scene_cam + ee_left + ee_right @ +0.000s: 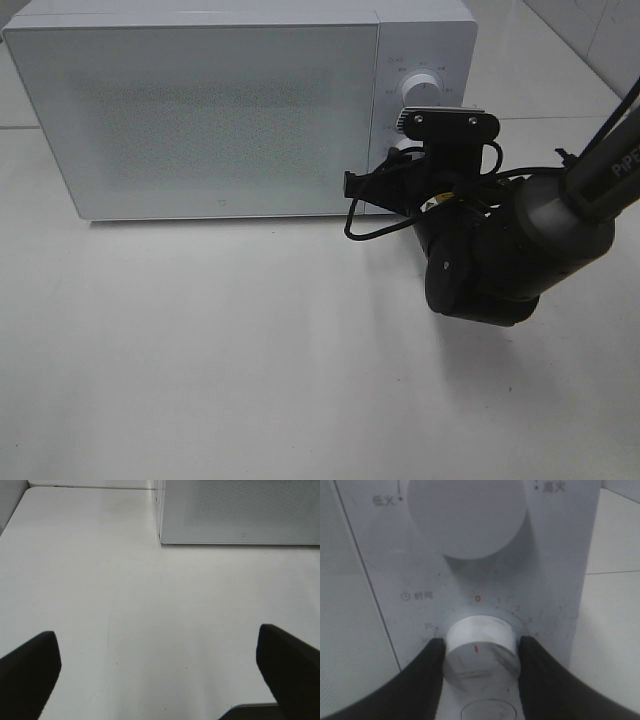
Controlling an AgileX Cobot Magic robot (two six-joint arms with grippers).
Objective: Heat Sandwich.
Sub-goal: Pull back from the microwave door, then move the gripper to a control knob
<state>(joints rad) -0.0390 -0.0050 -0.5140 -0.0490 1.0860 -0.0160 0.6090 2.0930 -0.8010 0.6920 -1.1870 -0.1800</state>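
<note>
The sandwich is out of view. The white microwave (200, 110) stands at the back of the table with its door closed. My right gripper (405, 160) is up against its control panel. In the right wrist view, the right gripper (481, 650) is shut on the lower timer knob (480, 657), one black finger pressed on each side. The knob's red mark sits under the 0 on the dial. Above it is the bigger power knob (467, 515). My left gripper (160, 670) hovers open over bare table, nothing between its fingers, near the microwave's front corner (162, 535).
The white tabletop (200, 350) stretches in front of the microwave. My right arm (520, 250) and its cable cross the right half. A table seam runs behind the microwave on the right.
</note>
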